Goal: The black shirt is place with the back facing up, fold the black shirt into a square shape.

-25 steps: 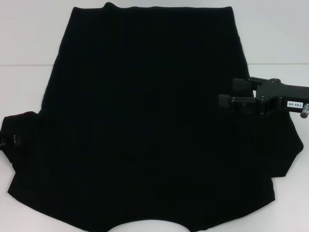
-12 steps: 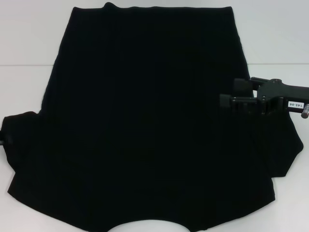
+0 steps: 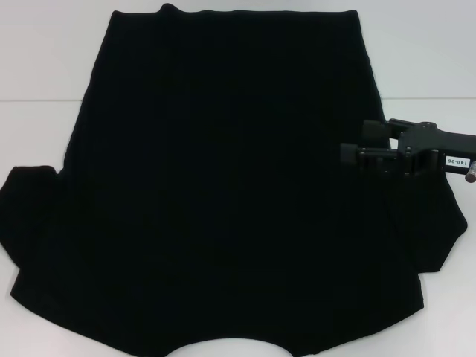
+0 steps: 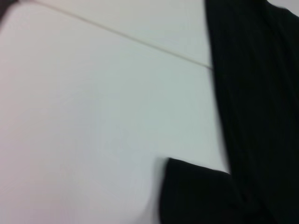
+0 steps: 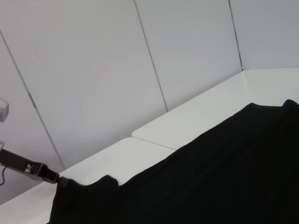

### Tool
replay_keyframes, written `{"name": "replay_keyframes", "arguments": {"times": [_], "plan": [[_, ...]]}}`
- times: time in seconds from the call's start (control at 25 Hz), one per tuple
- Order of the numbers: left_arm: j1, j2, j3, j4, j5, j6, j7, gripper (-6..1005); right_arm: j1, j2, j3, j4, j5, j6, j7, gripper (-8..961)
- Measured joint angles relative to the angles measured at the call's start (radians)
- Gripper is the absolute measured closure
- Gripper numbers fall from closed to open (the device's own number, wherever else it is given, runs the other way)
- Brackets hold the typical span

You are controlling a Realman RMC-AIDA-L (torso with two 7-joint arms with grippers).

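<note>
The black shirt (image 3: 223, 186) lies spread flat on the white table (image 3: 44, 67) and fills most of the head view, with no lettering showing. My right gripper (image 3: 359, 143) hovers over the shirt's right side above the right sleeve. It points toward the middle, with its two fingers (image 3: 374, 130) apart and nothing between them. The left arm is outside the head view. Its wrist view shows the left sleeve (image 4: 196, 193) and the shirt's side edge (image 4: 243, 93). In the right wrist view a slim dark part (image 5: 30, 169) ends by the far sleeve; it may be the left gripper.
A seam (image 3: 30, 100) crosses the white table on both sides of the shirt. Bare table (image 4: 93, 116) lies left of the shirt. White wall panels (image 5: 93, 70) stand behind the table. The shirt's near edge runs along the bottom of the head view.
The left gripper's tip at the left sleeve has slid out of the head view. The right gripper has drifted slightly to the right. The shirt's left sleeve has moved to the left.
</note>
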Motion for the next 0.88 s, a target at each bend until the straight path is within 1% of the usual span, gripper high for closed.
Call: {"name": "replay_keyframes", "arguments": {"times": [0.32, 0.52, 0.76, 0.88], "plan": [[-0.034, 0.008, 0.010, -0.007, -0.021, -0.126, 0.007, 979, 0.003, 0.005, 0.002, 0.000, 0.000, 0.003, 0.004, 55], [-0.055, 0.013, 0.015, -0.020, -0.031, -0.172, 0.016, 976, 0.005, 0.006, 0.002, 0.000, 0.000, 0.003, 0.005, 58], [-0.057, 0.015, 0.015, -0.024, -0.034, -0.172, 0.017, 973, 0.002, 0.008, 0.002, 0.000, 0.000, 0.003, 0.006, 63], [-0.052, 0.014, 0.015, -0.017, -0.077, -0.118, 0.018, 971, 0.000, 0.008, 0.003, 0.000, 0.000, 0.003, 0.006, 65]]}}
